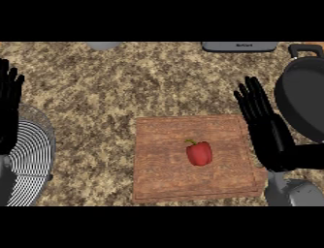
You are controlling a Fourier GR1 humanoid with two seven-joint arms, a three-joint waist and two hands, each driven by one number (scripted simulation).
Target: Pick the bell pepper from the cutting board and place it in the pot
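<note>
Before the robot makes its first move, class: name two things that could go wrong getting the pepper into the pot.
1. The rounded bell pepper lies on the cutting board; the fingers of the open right hand may set it rolling instead of closing round it.
2. The pot stands close beside that hand, so the carry could knock its rim.

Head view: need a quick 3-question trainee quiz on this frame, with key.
1. True or false: the bell pepper lies on the cutting board.
2. The pot sits on which side of the board? A) left B) right C) near edge
3. Fill in: the right hand, between board and pot, is ___ (open/shut) and holds nothing.

Key: 1 true; 2 B; 3 open.
</note>
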